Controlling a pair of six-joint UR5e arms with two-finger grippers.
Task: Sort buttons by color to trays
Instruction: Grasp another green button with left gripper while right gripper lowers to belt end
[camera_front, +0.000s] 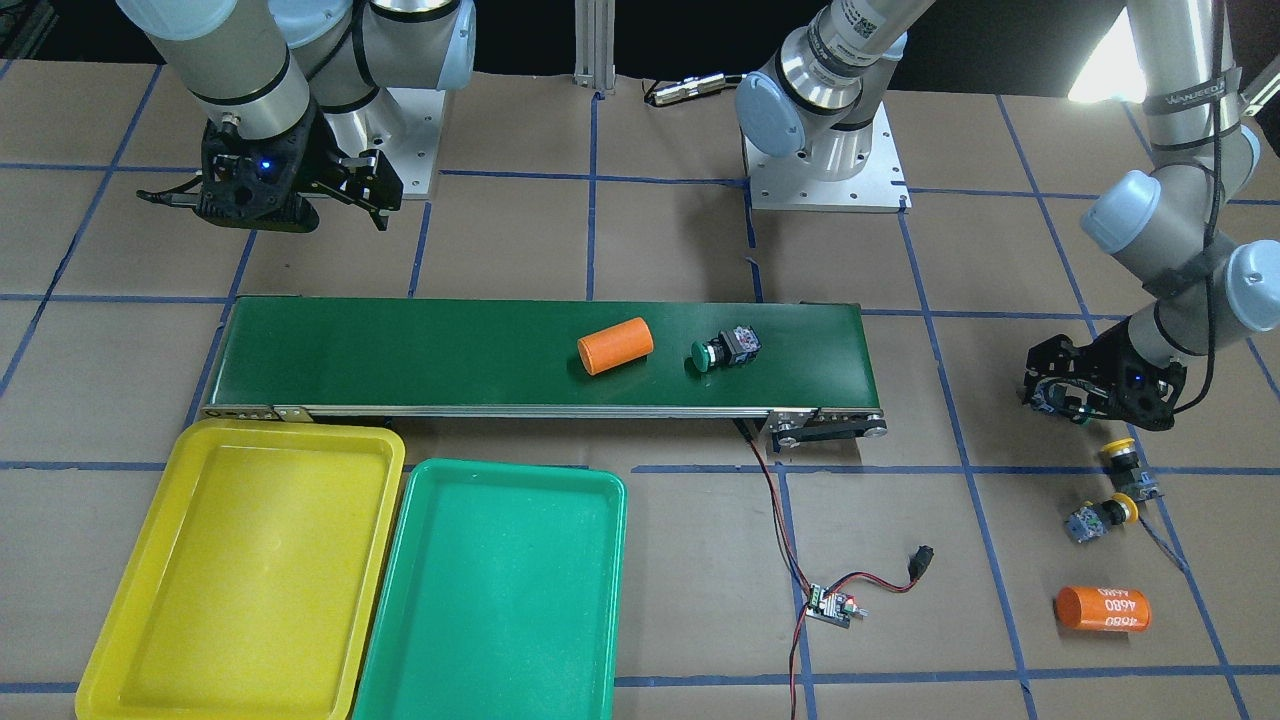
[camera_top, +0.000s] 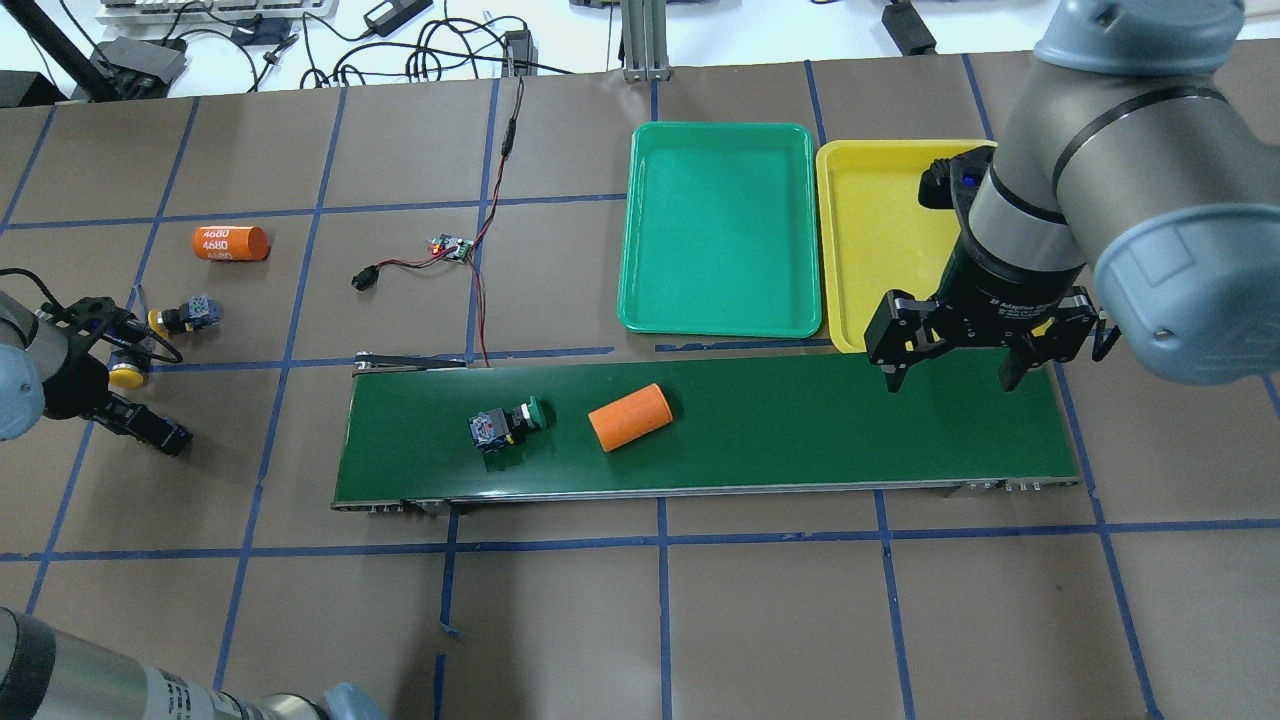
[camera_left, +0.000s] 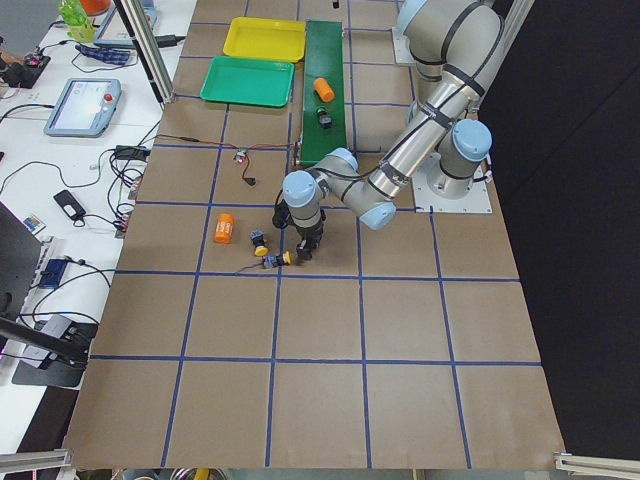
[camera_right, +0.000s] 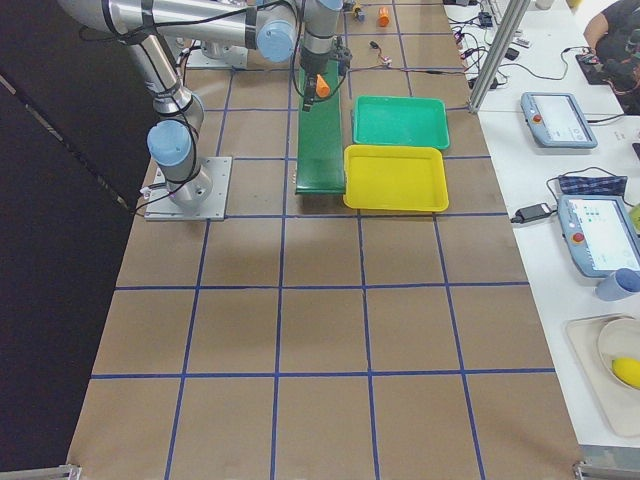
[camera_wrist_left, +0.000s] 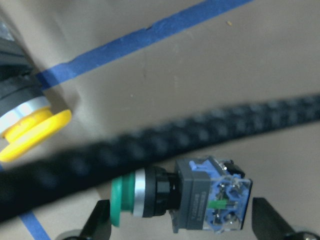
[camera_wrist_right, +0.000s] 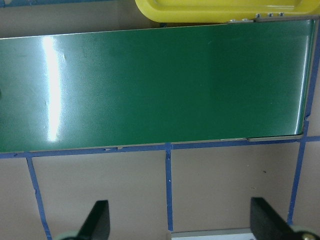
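Note:
A green button lies on its side on the conveyor belt, next to an orange cylinder. A second green button lies on the table between the fingers of my open left gripper, which is off the belt's end. Two yellow buttons lie just beside it; one yellow cap shows in the left wrist view. My right gripper is open and empty above the belt's other end. The yellow tray and the green tray hold nothing.
A second orange cylinder lies past the yellow buttons. A small circuit board with red and black wires sits near the belt's motor end. A blurred black cable crosses the left wrist view.

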